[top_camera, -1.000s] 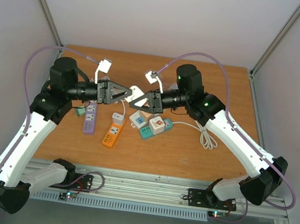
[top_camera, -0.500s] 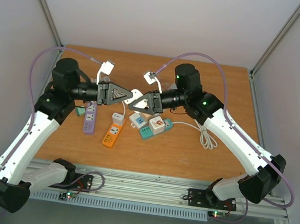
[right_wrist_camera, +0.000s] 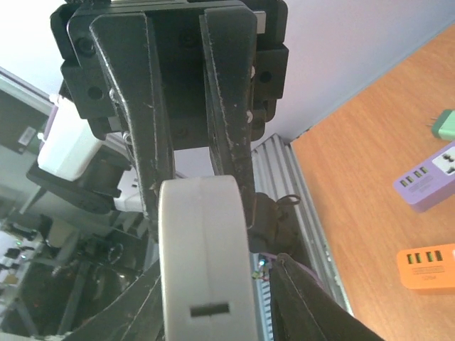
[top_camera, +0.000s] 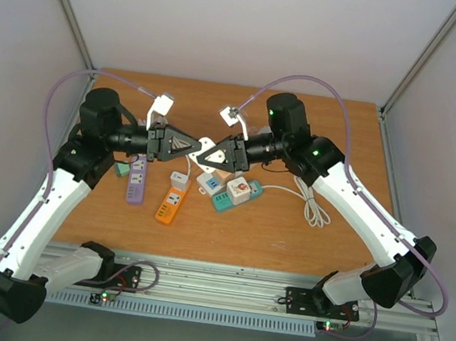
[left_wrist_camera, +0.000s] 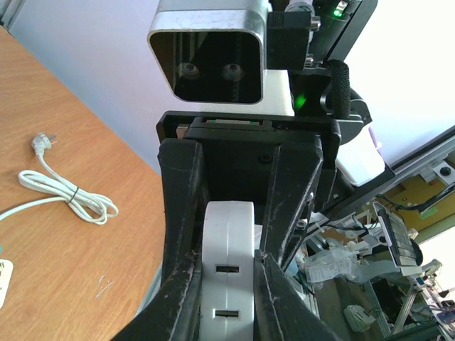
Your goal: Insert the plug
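A white adapter block (top_camera: 206,145) with two slots on its face hangs in the air between the two grippers, above the middle of the table. My left gripper (top_camera: 195,147) is shut on the block (left_wrist_camera: 229,270), and both fingers press its sides. My right gripper (top_camera: 209,157) is open, with its fingers on either side of the same block (right_wrist_camera: 206,256). One finger is at the block and a gap shows at the other. A white cable (top_camera: 314,207) with a plug lies coiled on the table at the right, and also shows in the left wrist view (left_wrist_camera: 64,192).
Under the grippers on the wooden table (top_camera: 286,237) lie a purple power strip (top_camera: 136,180), an orange strip (top_camera: 172,199), a teal and white strip (top_camera: 238,193), a white socket cube (top_camera: 210,182) and a green adapter (top_camera: 120,170).
My right gripper has barely moved, and its fingers now flank the white block. The left gripper has held the block almost still.
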